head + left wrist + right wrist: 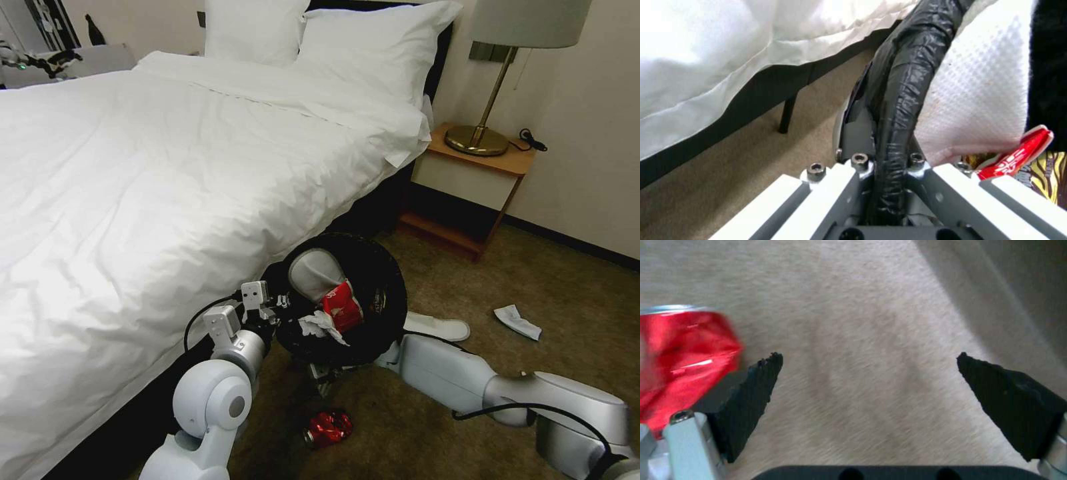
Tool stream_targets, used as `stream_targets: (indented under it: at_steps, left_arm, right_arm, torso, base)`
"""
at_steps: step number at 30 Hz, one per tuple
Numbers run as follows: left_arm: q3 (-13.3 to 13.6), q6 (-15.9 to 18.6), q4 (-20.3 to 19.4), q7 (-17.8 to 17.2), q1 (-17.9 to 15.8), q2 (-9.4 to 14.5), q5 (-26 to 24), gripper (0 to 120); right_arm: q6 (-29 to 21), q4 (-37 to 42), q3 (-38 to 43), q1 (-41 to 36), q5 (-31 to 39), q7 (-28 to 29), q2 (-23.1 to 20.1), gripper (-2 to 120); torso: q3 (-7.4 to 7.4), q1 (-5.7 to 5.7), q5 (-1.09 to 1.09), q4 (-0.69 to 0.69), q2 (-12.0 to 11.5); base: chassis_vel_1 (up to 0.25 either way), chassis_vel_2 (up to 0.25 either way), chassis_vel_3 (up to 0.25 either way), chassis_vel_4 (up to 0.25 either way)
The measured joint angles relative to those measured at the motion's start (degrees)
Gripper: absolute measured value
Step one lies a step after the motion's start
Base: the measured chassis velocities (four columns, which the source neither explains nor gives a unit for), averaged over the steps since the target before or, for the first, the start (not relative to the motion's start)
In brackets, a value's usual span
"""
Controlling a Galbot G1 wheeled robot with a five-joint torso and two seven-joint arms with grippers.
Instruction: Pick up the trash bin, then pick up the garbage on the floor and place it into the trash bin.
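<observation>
Beside bed (167,167), over carpet (567,300). Left gripper (889,166) clamped on rim of bin (380,280), bin held off floor, tilted, mouth toward camera. Inside bin: white slipper (313,273), red packet (343,307), tissue (320,325). Right gripper (867,380) low over carpet below bin, fingers spread wide, nothing between them. Crushed red can (684,353) on carpet just beside one finger (753,396), outside the gap. Second slipper (440,327) and crumpled tissue (517,322) lying farther off on carpet.

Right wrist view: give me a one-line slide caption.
Open right gripper above carpet, crushed red can just outside one finger.
</observation>
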Motion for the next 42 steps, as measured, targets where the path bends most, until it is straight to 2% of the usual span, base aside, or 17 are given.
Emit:
stream_targets:
  at_steps: [7, 15, 42]
  left_arm:
    - [0.02, -0.14, 0.21, -0.04, 0.03, -0.18, 0.29, 0]
    - [0.15, -0.24, 0.42, -0.05, -0.1, -0.27, 0.5, 0]
    - [0.32, -0.48, 0.48, 0.46, 0.12, -0.43, 1.3, 0]
  right_arm:
    - [0.71, 1.52, 2.17, -1.89, 0.61, -4.93, -4.01, 100]
    - [1.47, 2.64, 5.26, -5.0, -0.62, -6.88, -7.4, 100]
    - [-0.13, 3.14, 5.27, -5.64, -0.22, -6.56, -3.97, 100]
  torso:
    - [0.0, 0.0, 0.01, 0.01, 0.0]
    - [0.0, 0.0, 0.0, 0.0, 0.0]
    - [0.0, 0.0, -0.02, 0.01, 0.0]
  base:
    - [0.0, 0.0, 0.0, 0.0]
    - [0.0, 0.0, 0.0, 0.0]
    - [0.0, 0.0, 0.0, 0.0]
